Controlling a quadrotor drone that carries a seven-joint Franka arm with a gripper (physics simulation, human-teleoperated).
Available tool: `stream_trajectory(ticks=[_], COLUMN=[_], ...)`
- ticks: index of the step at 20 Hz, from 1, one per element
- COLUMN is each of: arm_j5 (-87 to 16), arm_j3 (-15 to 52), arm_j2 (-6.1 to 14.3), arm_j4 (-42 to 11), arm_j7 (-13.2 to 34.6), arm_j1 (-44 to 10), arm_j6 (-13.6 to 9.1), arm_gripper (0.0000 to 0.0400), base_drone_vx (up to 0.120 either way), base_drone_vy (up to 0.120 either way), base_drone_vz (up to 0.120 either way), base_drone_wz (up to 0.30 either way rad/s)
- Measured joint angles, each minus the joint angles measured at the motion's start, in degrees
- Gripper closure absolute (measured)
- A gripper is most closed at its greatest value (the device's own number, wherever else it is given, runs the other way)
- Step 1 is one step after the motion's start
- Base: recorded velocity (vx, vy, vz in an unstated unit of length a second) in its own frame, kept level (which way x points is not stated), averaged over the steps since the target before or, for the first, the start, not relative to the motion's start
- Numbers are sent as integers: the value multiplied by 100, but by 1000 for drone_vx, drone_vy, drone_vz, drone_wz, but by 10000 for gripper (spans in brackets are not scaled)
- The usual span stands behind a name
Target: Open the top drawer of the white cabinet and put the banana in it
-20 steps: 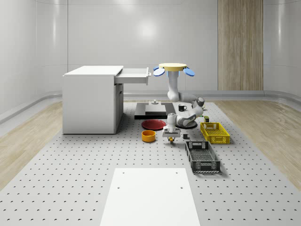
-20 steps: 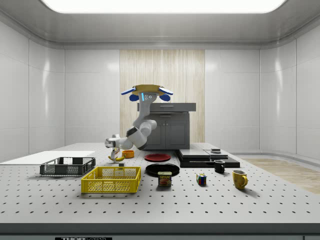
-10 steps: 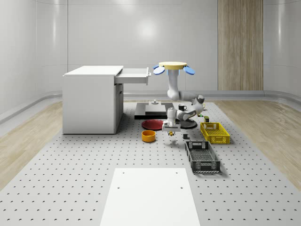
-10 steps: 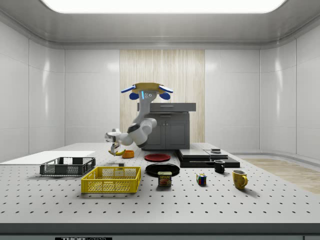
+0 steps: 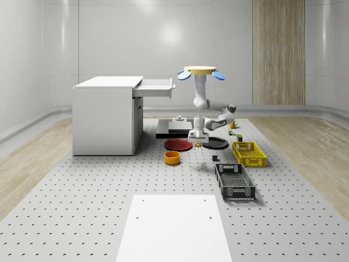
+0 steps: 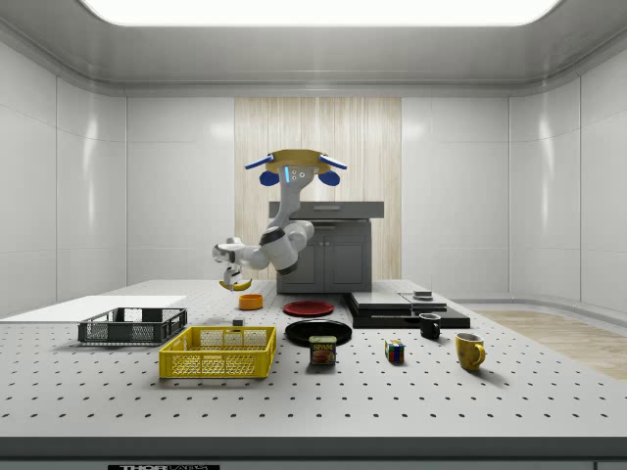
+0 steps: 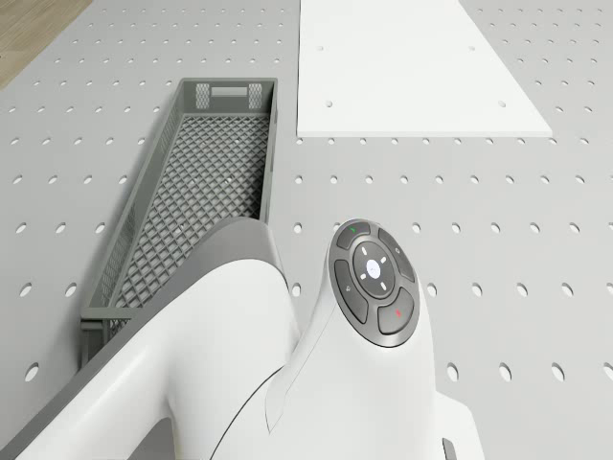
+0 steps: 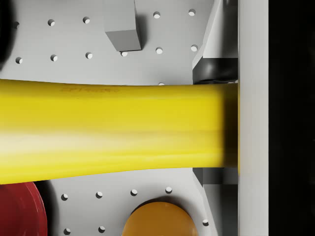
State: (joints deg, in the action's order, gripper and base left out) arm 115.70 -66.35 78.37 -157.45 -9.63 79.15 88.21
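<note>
The yellow banana hangs above the table, level with the red plate, with my gripper shut on it. In the side view the banana curves below the gripper, well above the orange bowl. In the wrist view the banana lies across the picture between the two fingers. The drone hovers over the table, to the right of the white cabinet in the whole-scene view. The cabinet's top drawer stands pulled out.
On the table stand a red plate, an orange bowl, a black plate, a yellow basket and a grey basket. A white board lies at the front. A black platform sits beside the cabinet.
The gripper has lifted the banana off the table and carried it back from beside the orange bowl toward the plates. The drone has climbed a little.
</note>
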Motion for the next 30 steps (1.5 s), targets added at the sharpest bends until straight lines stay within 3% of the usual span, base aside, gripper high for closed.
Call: stream_trajectory(ticks=[30], arm_j5=[35], arm_j3=[-9], arm_j2=[-125], arm_j4=[-22], arm_j7=[51], arm_j1=[-62], arm_j6=[-130], arm_gripper=[207], base_drone_vx=[-120], base_drone_vy=[0], base_drone_vz=[120], base_drone_wz=[0])
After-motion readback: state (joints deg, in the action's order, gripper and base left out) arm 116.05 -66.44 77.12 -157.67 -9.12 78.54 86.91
